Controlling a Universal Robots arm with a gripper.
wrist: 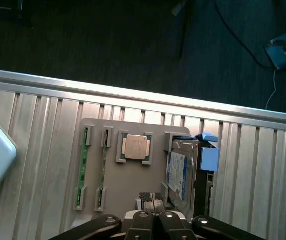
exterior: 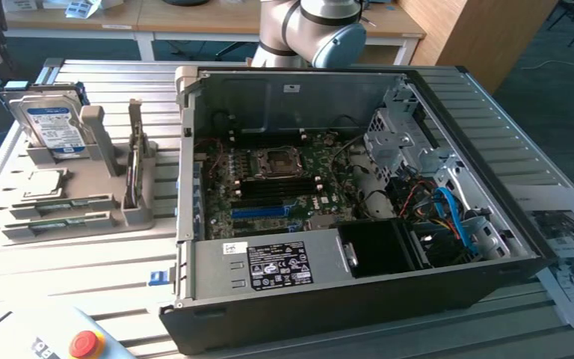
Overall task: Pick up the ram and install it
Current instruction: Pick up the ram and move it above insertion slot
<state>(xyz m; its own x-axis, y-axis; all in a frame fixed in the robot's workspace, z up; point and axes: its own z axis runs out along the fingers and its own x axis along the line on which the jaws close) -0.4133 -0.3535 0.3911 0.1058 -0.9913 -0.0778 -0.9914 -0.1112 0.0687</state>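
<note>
End effector (wrist: 155, 220) fully closed, fingers pressed together, nothing in its grasp; it hangs above the grey holder (wrist: 133, 185) on the slatted worktop (exterior: 78, 262). Ram (wrist: 85, 167) sits on edge in a holder slot, second green stick (wrist: 103, 167) just beside it, processor chip (wrist: 135, 148) between these and the hard drive (wrist: 178, 172). Open computer case (exterior: 387, 299) stands at the exterior view's right of the holder.

The arm (exterior: 319, 30) bends at a grey-and-blue joint at the far side, while the claw (wrist: 155, 219) faces downward, jaws pressed together.
</note>
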